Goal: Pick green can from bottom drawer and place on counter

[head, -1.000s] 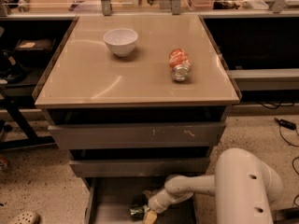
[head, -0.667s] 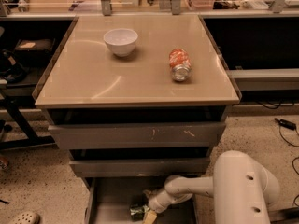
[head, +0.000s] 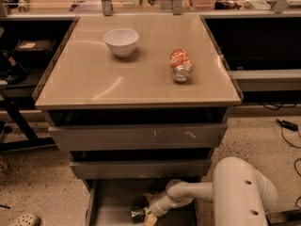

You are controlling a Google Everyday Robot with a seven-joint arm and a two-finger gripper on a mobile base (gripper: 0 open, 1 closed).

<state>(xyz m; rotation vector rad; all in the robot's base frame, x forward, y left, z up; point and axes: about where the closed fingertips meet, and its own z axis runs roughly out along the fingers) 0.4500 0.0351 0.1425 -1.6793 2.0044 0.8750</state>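
At 6 o'clock of the frame, below the cabinet: bottom drawer (head: 109, 202) pulled open, grey floor showing on its left half.

Green can (head: 137, 213) lies inside that drawer, low on the floor, near the frame's bottom edge. Only a small dark green patch with a glint of metal shows.

Gripper (head: 148, 215) is down in the drawer, right at the can, on its 3 o'clock side. Jaw state: open; the tip overlaps the can. Contact with the can not certain.

White arm (head: 187, 192) enters from 3 o'clock, running from a bulky white housing (head: 242, 192) at lower right down into the drawer.

Two wider grey drawers (head: 136, 137) above, both shut, the upper one with pale scuffs on its front.

Counter (head: 141, 86) glossy tan, level. On it: white bowl (head: 121, 41) upright at about 11 o'clock from the counter's middle; orange-and-white can (head: 181, 65) on its side at 3 o'clock, silver end toward the camera. Bowl and can well apart.

Speckled floor (head: 37, 182) to either side.
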